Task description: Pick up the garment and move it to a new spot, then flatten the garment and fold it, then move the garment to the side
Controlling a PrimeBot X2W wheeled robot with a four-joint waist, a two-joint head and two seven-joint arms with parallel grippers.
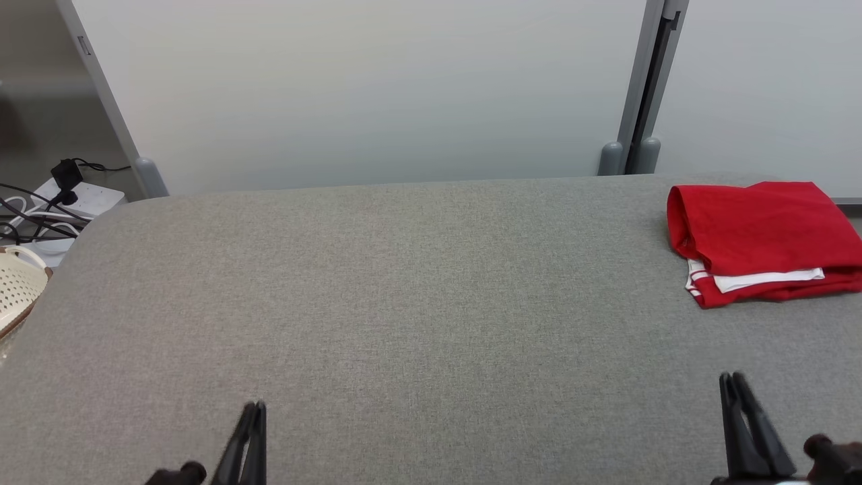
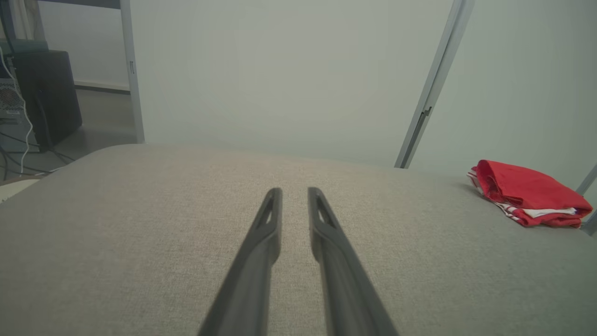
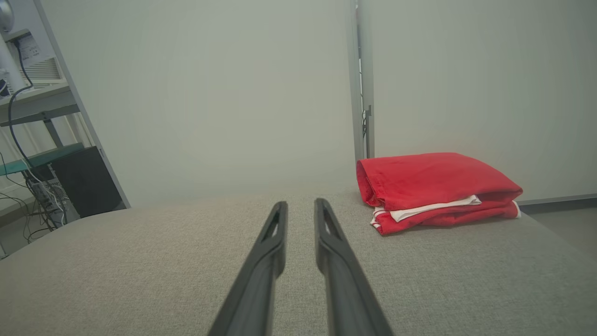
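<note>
A pale wall (image 1: 377, 87) stands behind a big grey table (image 1: 431, 303); a folded red and white garment (image 1: 761, 236) lies at the table's far right corner. The left gripper (image 1: 254, 407) is over the table's near left side and the right gripper (image 1: 731, 380) over its near right side, both well apart from the garment; each one's fingers have a thin gap between them and hold nothing.

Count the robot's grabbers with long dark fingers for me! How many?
2. The left gripper is at the head view's lower left, over the grey fabric table; the right gripper is lower right, nearer the folded red-and-white garment. None seems hidden.
</note>
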